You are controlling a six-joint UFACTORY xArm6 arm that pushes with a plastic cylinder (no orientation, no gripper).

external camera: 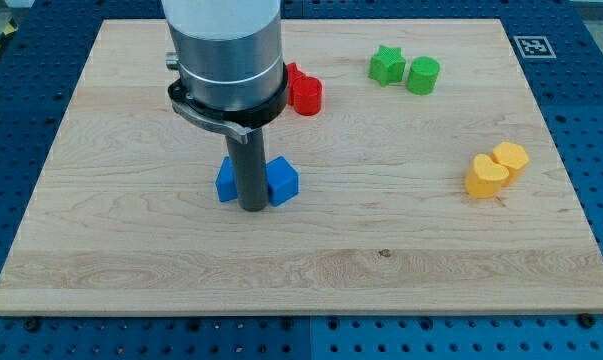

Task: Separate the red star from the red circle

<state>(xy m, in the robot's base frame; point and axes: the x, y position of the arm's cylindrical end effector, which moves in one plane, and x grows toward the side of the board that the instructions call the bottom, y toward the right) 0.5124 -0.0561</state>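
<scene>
Camera view: my tip (252,207) stands upright between two blue blocks (280,180).

A wooden board (311,260) lay on a blue perforated table (601,120). Near the view's top right, a green star (386,66) touched a green cylinder (423,76). At the right, a yellow heart (487,176) sat against another yellow block (511,158). Left of centre were two blue blocks (282,181), close together.
</scene>
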